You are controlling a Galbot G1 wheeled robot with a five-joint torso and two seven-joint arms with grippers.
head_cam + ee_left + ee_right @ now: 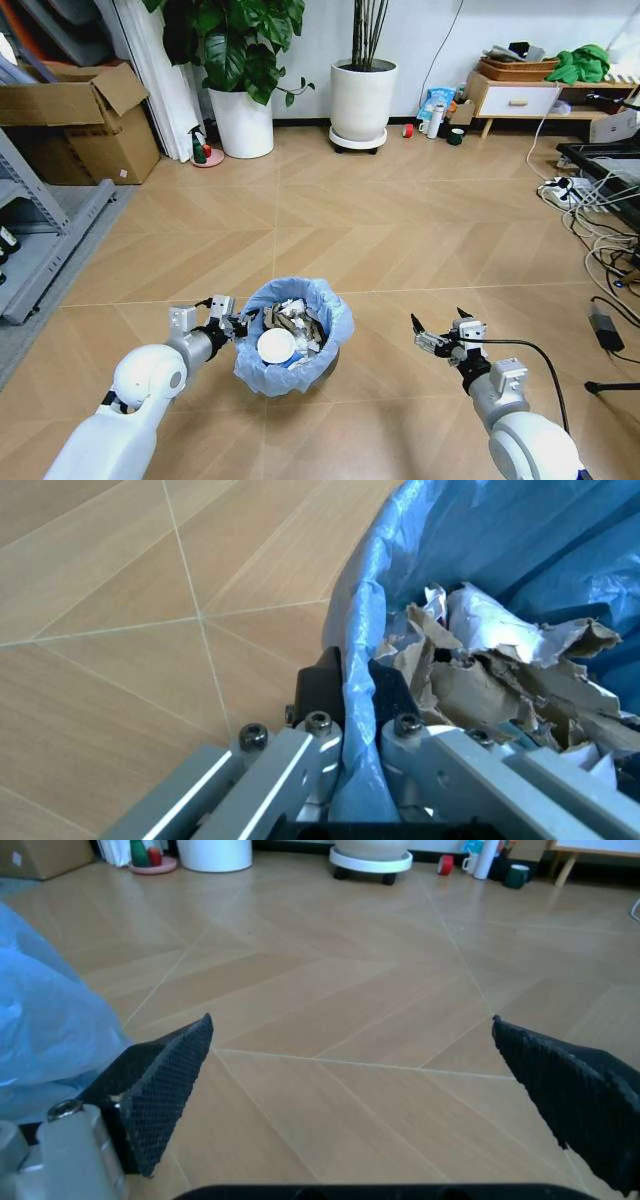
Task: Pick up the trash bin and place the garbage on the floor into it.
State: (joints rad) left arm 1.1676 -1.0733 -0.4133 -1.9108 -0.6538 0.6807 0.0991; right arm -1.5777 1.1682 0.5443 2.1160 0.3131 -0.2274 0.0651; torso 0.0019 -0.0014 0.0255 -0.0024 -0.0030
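Trash bin [290,345] — small, round and dark, lined with a crinkly light-blue plastic bag — sits between your two arms on the light brown herringbone wooden floor [400,230].

Your left end effector [240,323] is pinching the bin's rim, one finger [322,686] outside the blue liner and the other inside, against the bag fold. Inside the bin you can see garbage [285,335] — crumpled brown and white paper scraps plus a white round disc. Your right end effector [437,329] hangs just beside the bin on its other side, its black textured fingers [160,1087] spread wide apart with only bare floor between them, touching nothing.
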